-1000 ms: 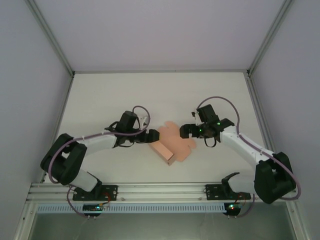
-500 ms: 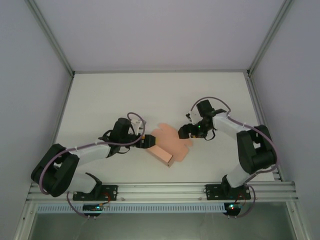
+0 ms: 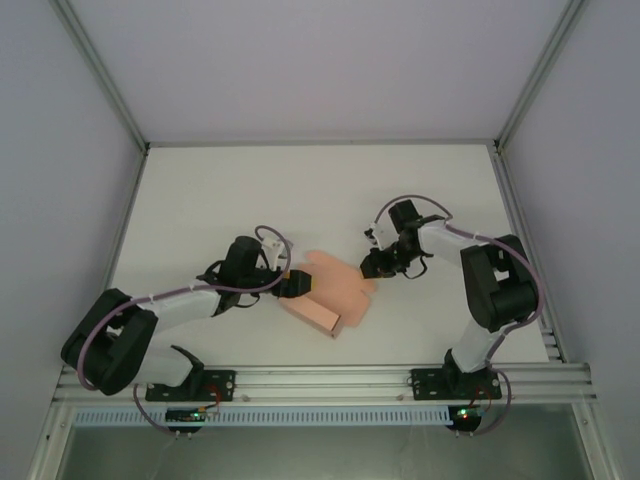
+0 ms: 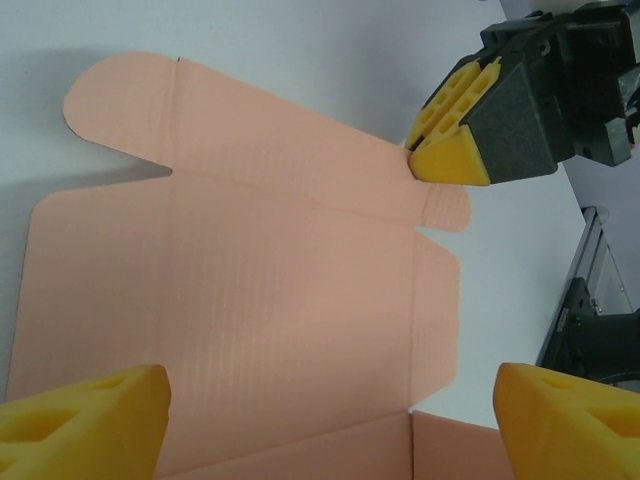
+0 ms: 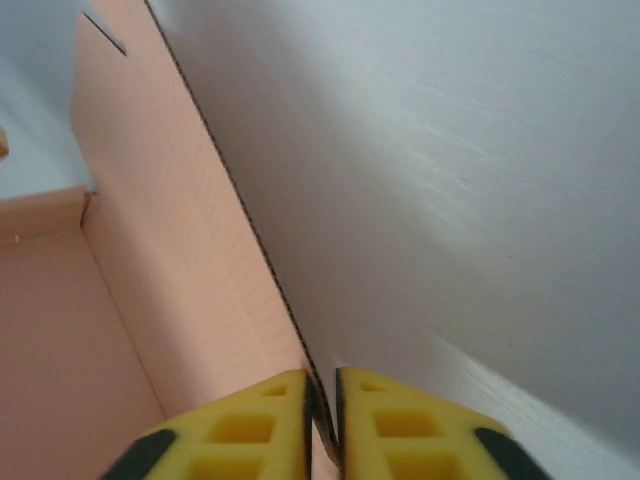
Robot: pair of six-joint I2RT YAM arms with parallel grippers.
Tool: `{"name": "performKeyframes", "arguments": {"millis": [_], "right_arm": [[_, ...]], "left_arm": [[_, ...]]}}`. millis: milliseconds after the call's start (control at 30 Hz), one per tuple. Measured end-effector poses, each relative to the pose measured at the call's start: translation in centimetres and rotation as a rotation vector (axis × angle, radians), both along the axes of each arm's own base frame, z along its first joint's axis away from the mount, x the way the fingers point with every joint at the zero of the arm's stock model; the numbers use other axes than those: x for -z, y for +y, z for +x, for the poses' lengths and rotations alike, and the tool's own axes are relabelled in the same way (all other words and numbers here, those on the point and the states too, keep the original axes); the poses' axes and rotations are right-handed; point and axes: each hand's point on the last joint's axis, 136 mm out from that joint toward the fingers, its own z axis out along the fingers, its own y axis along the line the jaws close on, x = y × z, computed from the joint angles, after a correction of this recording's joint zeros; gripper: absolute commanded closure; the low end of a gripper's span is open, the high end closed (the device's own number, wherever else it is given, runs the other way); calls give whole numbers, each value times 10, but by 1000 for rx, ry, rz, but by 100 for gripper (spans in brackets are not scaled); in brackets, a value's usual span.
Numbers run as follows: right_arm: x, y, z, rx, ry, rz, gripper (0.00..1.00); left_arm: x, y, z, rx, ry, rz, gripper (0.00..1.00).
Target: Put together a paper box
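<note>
One paper box [image 3: 326, 296], pinched by right pincer [image 5: 322, 400]

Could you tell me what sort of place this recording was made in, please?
Probably a lab robot cell: a white table boxed in by plain panels on aluminium frame posts, with two robot arms bolted to a rail, working on a pink paper box.

The top camera looks steeply down from above the near edge over the whole table [image 3: 210, 200]. Each wrist camera peers close (right nearest) at the paper box [image 3: 338, 292], shared by all.
</note>
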Motion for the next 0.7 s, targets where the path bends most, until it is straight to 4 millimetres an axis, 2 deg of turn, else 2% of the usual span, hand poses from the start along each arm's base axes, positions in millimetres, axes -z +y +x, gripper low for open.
{"name": "performKeyframes", "arguments": {"millis": [67, 167, 333, 400, 467, 533, 700], "right_arm": [[-8, 2, 1, -17, -26, 10, 96], [-31, 4, 6, -51, -116, 26, 97], [-79, 4, 23, -100, -361, -25, 96], [-93, 4, 30, -130, -475, -81, 95], [-103, 4, 35, -167, -583, -140, 95], [-110, 6, 41, -227, -700, -209, 95], [-125, 23, 50, -391, -973, -299, 94]], "left_arm": [[-4, 1, 0, 0, -15, 5, 0], [-19, 3, 4, -4, -53, 23, 0], [-77, 13, 24, -79, -218, 53, 0], [-96, 25, 32, -146, -278, 86, 0], [-108, 39, 38, -217, -319, 127, 0], [-109, 56, 41, -282, -335, 177, 1], [-97, 86, 50, -384, -320, 282, 0]]}}
